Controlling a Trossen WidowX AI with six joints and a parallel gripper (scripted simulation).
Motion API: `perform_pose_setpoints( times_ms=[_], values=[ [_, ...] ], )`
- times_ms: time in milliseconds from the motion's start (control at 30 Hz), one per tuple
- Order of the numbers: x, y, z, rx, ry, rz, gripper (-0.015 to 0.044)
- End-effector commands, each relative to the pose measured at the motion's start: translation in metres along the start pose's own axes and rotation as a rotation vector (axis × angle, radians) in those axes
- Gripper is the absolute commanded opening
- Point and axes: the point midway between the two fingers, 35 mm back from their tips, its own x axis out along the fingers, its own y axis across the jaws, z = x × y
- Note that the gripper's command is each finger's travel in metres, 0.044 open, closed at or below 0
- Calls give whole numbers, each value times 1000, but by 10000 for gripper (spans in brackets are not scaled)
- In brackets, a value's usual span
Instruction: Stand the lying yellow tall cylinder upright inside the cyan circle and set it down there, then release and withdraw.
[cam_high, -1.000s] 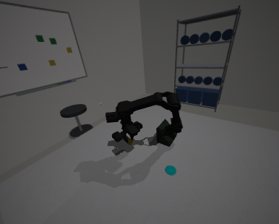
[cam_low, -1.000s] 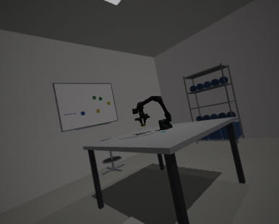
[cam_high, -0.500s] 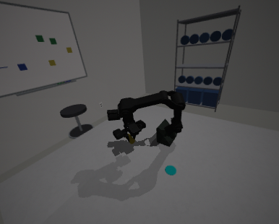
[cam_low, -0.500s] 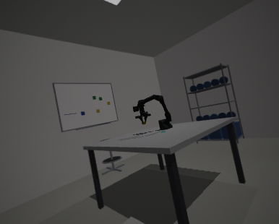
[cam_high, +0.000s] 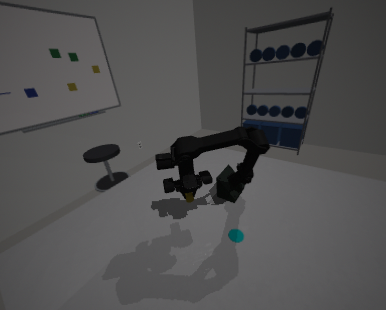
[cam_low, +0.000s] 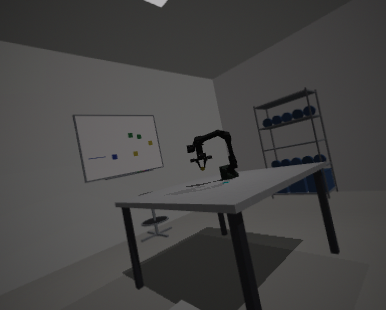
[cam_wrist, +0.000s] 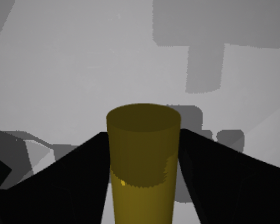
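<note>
My gripper is shut on the yellow tall cylinder and holds it clear above the table, with the cylinder hanging down between the black fingers. In the wrist view the cylinder's visible end faces up toward the camera. The cyan circle lies flat on the table, to the right of and nearer than the gripper in the top view.
The arm's base stands on the table behind the circle. A round stool, a whiteboard and a shelf rack with blue balls stand off the table.
</note>
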Motion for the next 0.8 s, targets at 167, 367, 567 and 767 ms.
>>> perform_pose_setpoints(
  times_ms=[167, 367, 567, 767],
  values=[
    [-4, 17, 22, 175, -4, 0, 105],
    [-6, 30, 37, 299, -4, 0, 105],
    [-8, 43, 51, 423, -4, 1, 105],
    [-9, 57, 64, 547, -5, 2, 105]
  ],
)
